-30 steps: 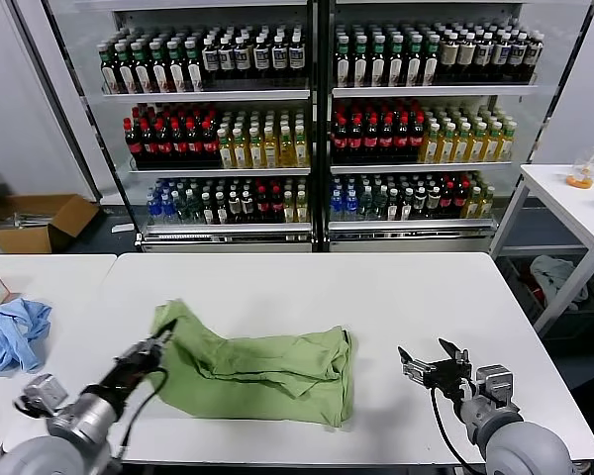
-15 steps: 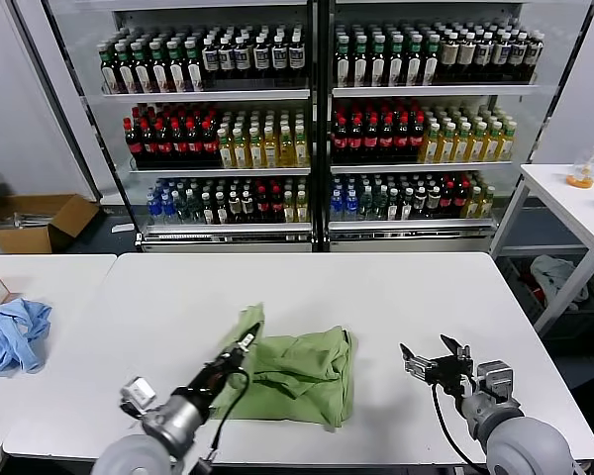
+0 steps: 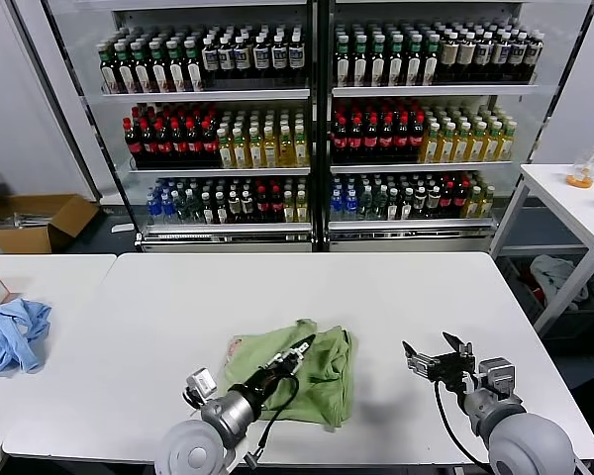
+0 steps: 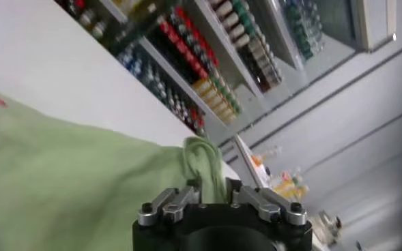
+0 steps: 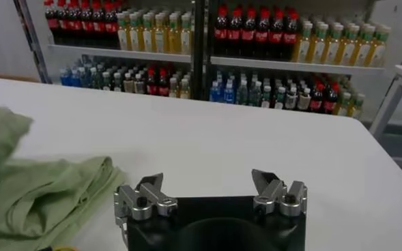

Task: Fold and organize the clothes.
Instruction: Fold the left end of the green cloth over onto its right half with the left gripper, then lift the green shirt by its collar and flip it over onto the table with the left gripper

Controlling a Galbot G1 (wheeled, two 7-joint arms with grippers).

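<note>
Green polo shirt (image 3: 302, 366) lies bunched mid tabletop (image 3: 396, 297); we see the left hand (image 3: 303, 347) over its folded edge, grip unclear. Right hand (image 3: 438, 358) waits beside it, jaws wide, empty.

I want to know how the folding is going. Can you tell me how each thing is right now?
green shirt: folded over on itself in a bunched heap on the white table, a bit of the red print showing.
left gripper: over the shirt, a fold of fabric between its fingers.
right gripper: open, empty, beside the shirt.
blue garment: crumpled on the side table.
</note>
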